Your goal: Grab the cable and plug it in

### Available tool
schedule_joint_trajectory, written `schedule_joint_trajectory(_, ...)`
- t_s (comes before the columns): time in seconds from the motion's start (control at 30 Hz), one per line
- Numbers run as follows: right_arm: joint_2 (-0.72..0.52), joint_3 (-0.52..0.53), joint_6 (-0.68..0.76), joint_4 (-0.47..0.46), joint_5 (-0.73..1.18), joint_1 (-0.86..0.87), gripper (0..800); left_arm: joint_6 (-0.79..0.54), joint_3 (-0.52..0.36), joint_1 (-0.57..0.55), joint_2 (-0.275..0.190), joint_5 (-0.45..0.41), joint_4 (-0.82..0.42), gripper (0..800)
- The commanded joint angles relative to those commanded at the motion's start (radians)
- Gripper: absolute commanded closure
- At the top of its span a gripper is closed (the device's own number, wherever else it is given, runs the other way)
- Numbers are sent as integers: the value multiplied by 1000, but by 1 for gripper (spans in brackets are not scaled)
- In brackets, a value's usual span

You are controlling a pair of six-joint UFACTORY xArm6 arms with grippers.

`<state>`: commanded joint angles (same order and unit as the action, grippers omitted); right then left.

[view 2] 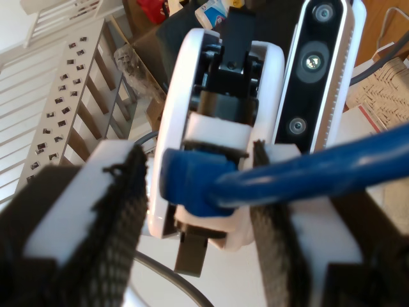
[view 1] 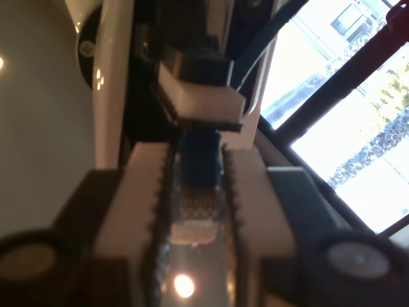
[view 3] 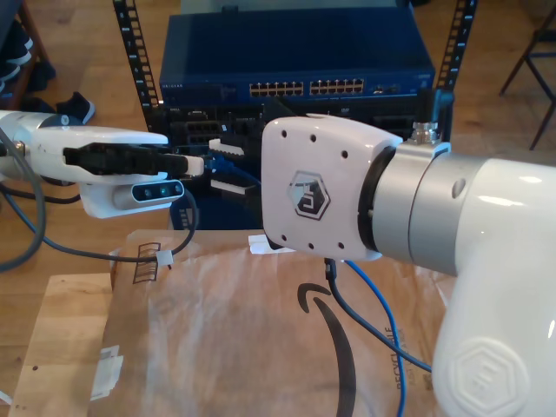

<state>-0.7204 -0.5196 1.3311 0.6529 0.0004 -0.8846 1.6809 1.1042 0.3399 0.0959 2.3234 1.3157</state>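
Observation:
The blue cable [view 1: 197,163] ends in a clear plug [view 1: 195,220] that sits between the toothed fingers of my first gripper [view 1: 198,153], which is shut on it. That gripper [view 3: 201,163] belongs to the arm coming in from the exterior view's left. My second gripper [view 2: 198,160] faces it with its jaws partly open. The cable [view 2: 307,173] runs between them and lies against one finger [view 2: 271,211]. Its blue boot [view 2: 185,182] is held in the first gripper's white pads [view 2: 214,131]. In the exterior view the cable [view 3: 382,323] hangs down under the large near arm.
A blue rack switch [view 3: 295,43] with rows of ports [view 3: 304,88] stands just behind the grippers. A sheet of brown paper covers the foreground. The bulky white arm [view 3: 452,261] blocks the exterior view's right. A grey arm cable [view 3: 87,252] loops at its left.

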Motion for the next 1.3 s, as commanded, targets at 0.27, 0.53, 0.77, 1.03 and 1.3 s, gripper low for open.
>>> schedule_joint_trajectory(0.27,0,0,0,3,0,-2,556,0,0,-2,0,-2,0,778)
schedule_joint_trajectory(0.53,0,0,0,5,0,-2,588,0,0,-2,0,-2,0,778)
schedule_joint_trajectory(0.77,0,0,2,6,-9,-2,793,-8,-5,0,-2,18,11,91)
schedule_joint_trajectory(1.03,17,-5,2,5,-25,9,799,-8,44,91,-2,-84,9,0)
schedule_joint_trajectory(1.3,158,9,-5,-6,-315,86,799,-52,75,244,-29,-203,-229,0)
